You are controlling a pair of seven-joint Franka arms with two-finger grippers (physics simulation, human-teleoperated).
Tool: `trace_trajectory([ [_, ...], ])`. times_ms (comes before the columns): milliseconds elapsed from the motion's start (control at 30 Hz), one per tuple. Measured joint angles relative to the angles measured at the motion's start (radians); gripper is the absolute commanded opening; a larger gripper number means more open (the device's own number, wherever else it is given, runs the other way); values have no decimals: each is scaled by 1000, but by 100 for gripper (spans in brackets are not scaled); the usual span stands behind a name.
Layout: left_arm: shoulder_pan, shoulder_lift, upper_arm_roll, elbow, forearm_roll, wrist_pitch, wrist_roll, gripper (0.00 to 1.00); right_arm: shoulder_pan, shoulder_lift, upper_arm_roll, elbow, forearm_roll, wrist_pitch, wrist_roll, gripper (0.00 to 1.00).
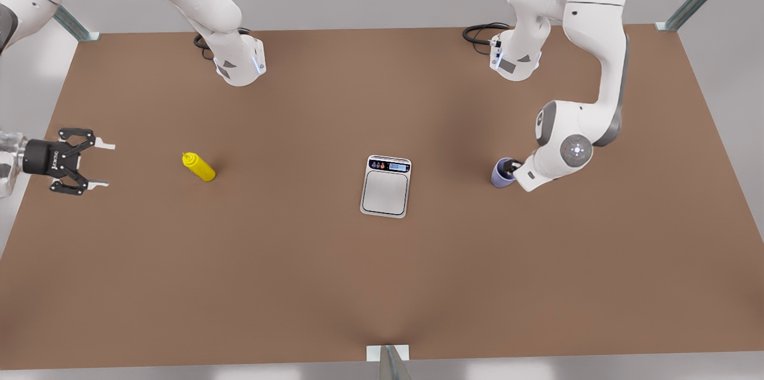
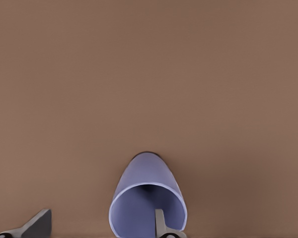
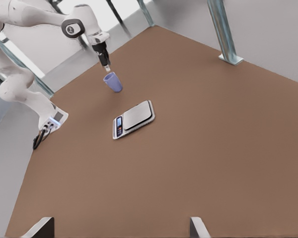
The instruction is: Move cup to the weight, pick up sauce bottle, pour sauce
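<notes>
Right gripper (image 1: pixel 100 164) sits at the front view's far left edge, held level above the table (image 1: pixel 298 284) with its black fingers spread wide apart and pointing toward the sauce bottle (image 1: pixel 199 166). That yellow bottle stands near it, farther toward the middle, untouched. In the centre lies the weight (image 1: pixel 385 186), flat, with its dark display strip at the far end and nothing on its plate. Toward the front view's right, the other arm folds down sharply from its base, elbow bent, wrist angled low, so that the left gripper (image 1: pixel 512 169) meets the cup (image 1: pixel 501 172), which stands well apart from the weight.

From the left wrist view the cup (image 2: pixel 146 198) shows its open mouth, with one finger (image 2: pixel 160 222) inside the rim and the other outside the wall, the jaws still parted around it. Seen from the right wrist, the cup (image 3: pixel 112 82) and weight (image 3: pixel 133 119) lie across the table, the left gripper (image 3: pixel 107 67) coming down on the cup from above.
</notes>
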Motion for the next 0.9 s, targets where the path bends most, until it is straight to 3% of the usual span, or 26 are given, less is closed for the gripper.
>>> trace_trajectory([
  [67, 0, 1, 0, 0, 0, 0, 0, 100, -44, -9, 2, -153, 55, 112, -133, 100],
  [133, 0, 14, 0, 0, 1, 0, 0, 100, -74, -6, 2, -182, 88, 117, -159, 100],
  [467, -2, 19, -2, -40, 2, 15, 0, 100, -131, 131, 2, -212, 112, 96, -680, 100],
  [667, -2, 65, -6, -37, 2, 31, 0, 99, -122, 204, 3, -211, 112, 23, -812, 100],
  [733, -1, 70, -11, -35, 2, 31, 0, 66, -114, 212, 4, -208, 151, 23, -837, 100],
  [767, -2, 71, -11, -35, 2, 32, 0, 57, -108, 223, 2, -208, 153, 31, -849, 100],
  [800, 0, 77, -11, -35, 2, 32, 0, 49, -105, 242, 3, -199, 153, 32, -864, 100],
  [900, -1, 94, -12, -35, 2, 46, 0, 45, -115, 295, 2, -195, 147, 14, -886, 100],
])
